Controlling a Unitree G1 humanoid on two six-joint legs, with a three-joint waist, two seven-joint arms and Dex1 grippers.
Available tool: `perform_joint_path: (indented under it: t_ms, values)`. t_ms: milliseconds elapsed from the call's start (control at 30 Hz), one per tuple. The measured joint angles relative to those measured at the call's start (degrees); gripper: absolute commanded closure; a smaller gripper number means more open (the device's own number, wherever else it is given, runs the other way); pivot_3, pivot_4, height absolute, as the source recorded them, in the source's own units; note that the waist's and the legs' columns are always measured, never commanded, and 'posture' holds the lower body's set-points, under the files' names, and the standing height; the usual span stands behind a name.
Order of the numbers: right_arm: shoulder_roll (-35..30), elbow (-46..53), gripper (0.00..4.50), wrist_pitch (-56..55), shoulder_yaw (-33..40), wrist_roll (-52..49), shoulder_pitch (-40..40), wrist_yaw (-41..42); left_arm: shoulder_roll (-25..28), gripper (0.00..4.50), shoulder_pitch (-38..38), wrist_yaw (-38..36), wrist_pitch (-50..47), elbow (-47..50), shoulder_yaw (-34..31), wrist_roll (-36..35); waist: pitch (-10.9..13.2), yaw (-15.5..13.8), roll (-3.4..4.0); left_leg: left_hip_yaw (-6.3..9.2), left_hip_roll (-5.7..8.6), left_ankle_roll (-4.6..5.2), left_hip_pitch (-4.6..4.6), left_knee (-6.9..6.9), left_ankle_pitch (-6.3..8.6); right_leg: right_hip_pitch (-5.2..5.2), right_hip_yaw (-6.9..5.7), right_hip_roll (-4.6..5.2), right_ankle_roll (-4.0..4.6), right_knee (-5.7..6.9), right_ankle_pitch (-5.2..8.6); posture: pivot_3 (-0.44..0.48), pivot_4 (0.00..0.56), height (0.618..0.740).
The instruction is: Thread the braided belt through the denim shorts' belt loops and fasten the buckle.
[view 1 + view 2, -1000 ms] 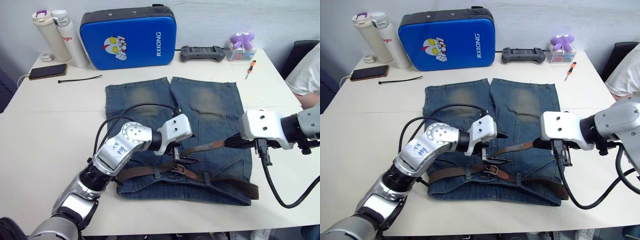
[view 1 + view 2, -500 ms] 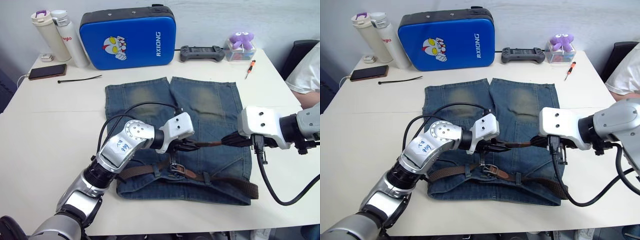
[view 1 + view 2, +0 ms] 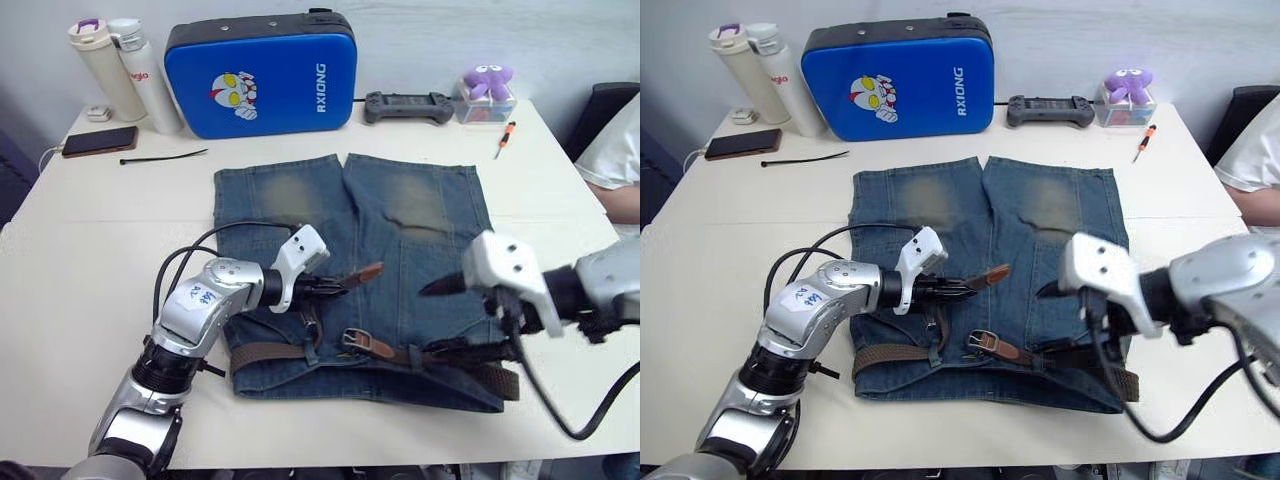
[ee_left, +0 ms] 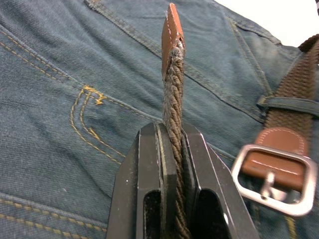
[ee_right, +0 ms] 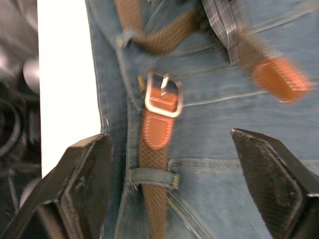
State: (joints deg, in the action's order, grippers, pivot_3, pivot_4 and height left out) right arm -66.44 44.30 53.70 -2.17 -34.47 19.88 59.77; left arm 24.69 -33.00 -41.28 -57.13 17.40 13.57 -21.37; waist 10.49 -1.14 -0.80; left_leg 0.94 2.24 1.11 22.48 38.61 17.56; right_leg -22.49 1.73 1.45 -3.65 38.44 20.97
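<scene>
We had the left gripper (image 3: pixel 322 286) clamped on the braided belt (image 4: pixel 172 89), its tan tip jutting past the jaws, the right gripper (image 5: pixel 184 184) gaped wide over the buckle (image 5: pixel 163 95), so the tip wanted steering squarely into that frame

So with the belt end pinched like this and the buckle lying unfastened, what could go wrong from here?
The left tool pinches the braided belt on its narrow edge, tan tip upright, so the strap may reach the buckle twisted. The right tool is open above the denim shorts holding nothing; with nothing steadying the buckle, pushing the tip in could shove it aside. Pulling the held end could also bunch the waistband at the belt loops.
</scene>
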Motion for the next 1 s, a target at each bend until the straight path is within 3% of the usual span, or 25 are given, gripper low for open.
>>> perform_joint_path:
  t_ms: [200,600,733,900,1000]
  values:
    - [4.4,-0.1,0.33,-6.5,-10.3,11.8,-3.6,-8.4,2.5,4.50,-2.6,-1.5,2.8,-2.2,0.6,0.6,0.0,-0.1,0.00,-0.01,0.00,-0.03,0.01,0.07,-0.01,-0.03,0.01,-0.01,-0.01,0.07,0.00,0.000,0.150,0.740]
    - [7.9,1.5,0.33,-4.4,-13.4,15.1,-5.7,-13.1,3.4,4.50,-4.3,-3.7,5.7,-4.5,2.3,1.4,0.0,-0.1,0.00,0.01,0.00,-0.02,0.01,0.09,-0.01,-0.03,0.01,-0.01,-0.01,0.09,0.00,0.000,0.150,0.740]
    - [9.4,1.5,1.95,-4.1,-13.5,15.4,-7.2,-14.4,4.6,4.50,-4.3,-4.7,6.7,-4.8,2.7,1.7,0.0,0.0,0.00,0.00,0.00,-0.03,0.00,0.08,-0.01,-0.03,0.01,-0.02,0.00,0.10,0.00,0.000,0.150,0.740]
    - [12.1,0.0,4.39,-3.9,-13.0,16.2,-7.3,-16.4,5.5,4.50,-4.3,-5.3,7.3,-5.0,2.5,1.7,0.0,0.0,0.00,0.01,0.00,-0.03,0.00,0.10,-0.01,-0.02,0.01,-0.02,-0.01,0.11,0.00,0.000,0.150,0.740]
    - [14.0,-0.9,4.48,-2.5,-12.3,15.2,-7.3,-17.1,5.3,4.50,-4.3,-5.1,6.7,-5.0,1.6,1.1,0.0,0.0,-0.01,0.01,0.00,-0.03,0.00,0.10,-0.01,-0.03,0.01,-0.02,-0.01,0.13,0.00,0.000,0.150,0.740]
